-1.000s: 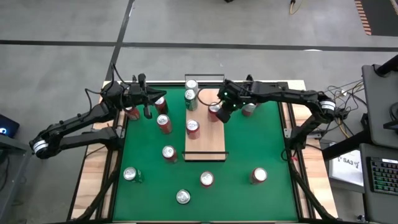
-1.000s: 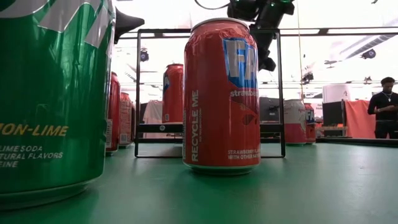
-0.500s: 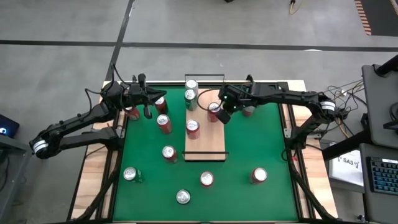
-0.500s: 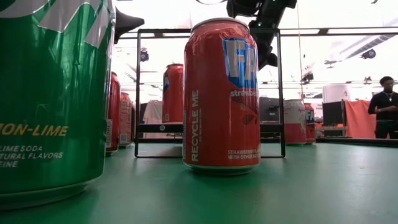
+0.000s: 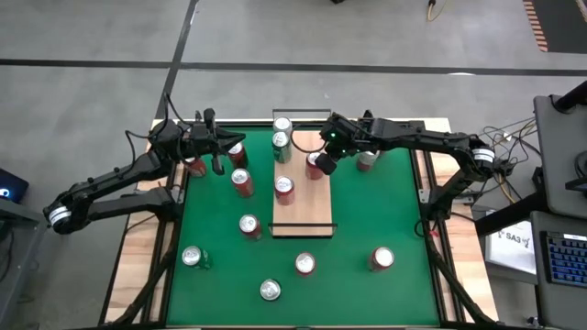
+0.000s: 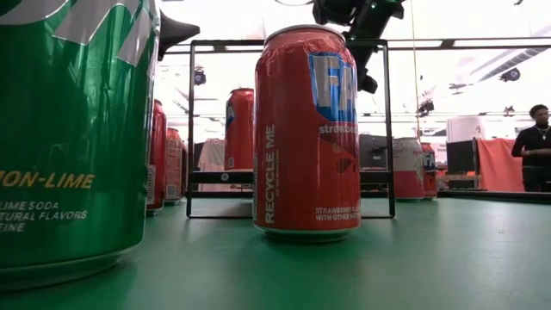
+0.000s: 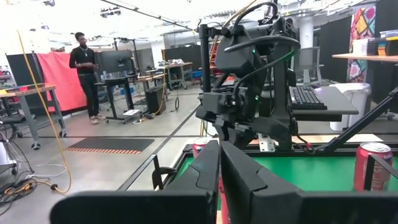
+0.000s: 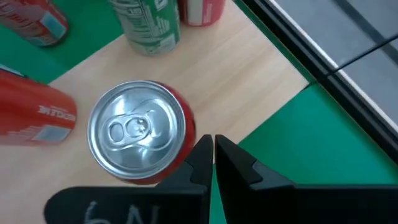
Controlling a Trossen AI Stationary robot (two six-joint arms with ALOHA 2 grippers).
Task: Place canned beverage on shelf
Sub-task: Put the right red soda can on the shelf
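**Right end effector lifted clear of the can**

The red can (image 5: 314, 163) stands upright on the shelf (image 5: 303, 215), near its right edge, lid up. The shelf's long axis runs from the far rail toward the near one. My right end effector (image 5: 331, 147) has moved farther back since a second ago, fingers together, empty. Its wrist view shows the lid (image 8: 137, 130) just beside my fingertips (image 8: 202, 158); the low view hides it. My left end effector (image 5: 216, 158) waits, closed, by the counter's far-left cans.

In the low view, the near red can (image 6: 306, 133) carries "RECYCLE ME" running up its side, blue letters "FA" near the top, and small print beginning "STRAWBERRY". The big green can (image 6: 73, 129) at the edge shows "-LIME", "LIME SODA" and "NATURAL FLAVORS", partly cut off.
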